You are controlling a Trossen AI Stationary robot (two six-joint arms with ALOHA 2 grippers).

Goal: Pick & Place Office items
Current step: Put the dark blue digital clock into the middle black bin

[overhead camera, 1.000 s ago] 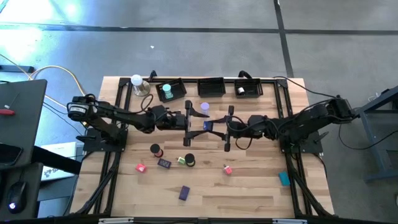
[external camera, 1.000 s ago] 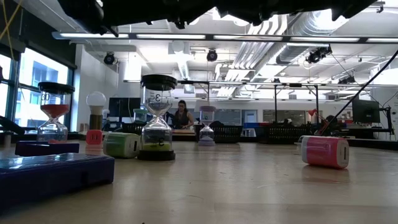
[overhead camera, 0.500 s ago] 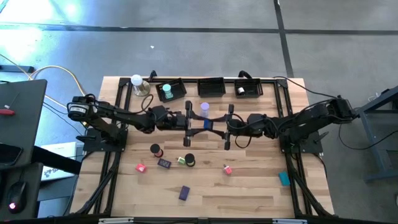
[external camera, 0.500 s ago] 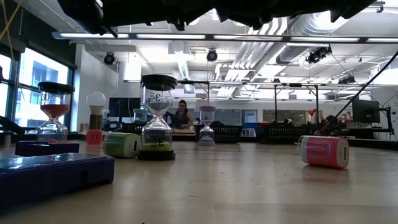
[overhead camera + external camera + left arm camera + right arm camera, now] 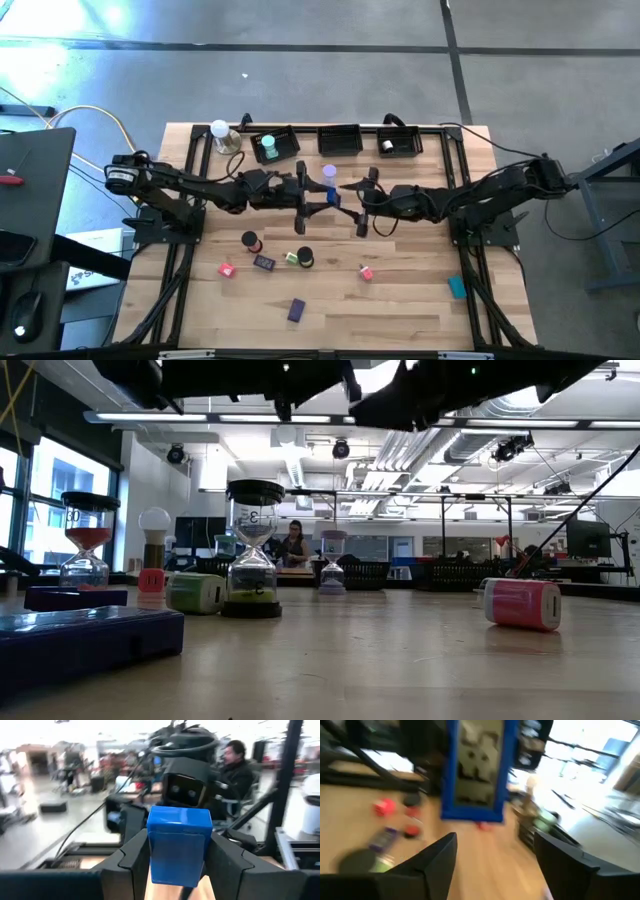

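white ball [image 5: 219, 129] on metal base | black trays [image 5: 339, 140] at table's [image 5: 400, 310] far edge

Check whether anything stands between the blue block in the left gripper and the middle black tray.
Yes: seen from above, the lilac cylinder stands on the table between the blue block, held by the left gripper, and the middle black tray. Nothing else visible lies on that line.

The wooden worktop [image 5: 400, 310] carries three black trays [image 5: 339, 139] along its far edge, with a white ball on a metal base [image 5: 222, 134] beside them. Scattered nearer lie a black-capped hourglass with red sand [image 5: 249, 241], a pink block [image 5: 227, 269], a purple block [image 5: 296, 310], a black-capped hourglass [image 5: 304, 259], another pink block [image 5: 366, 272] and a teal block [image 5: 456, 287].
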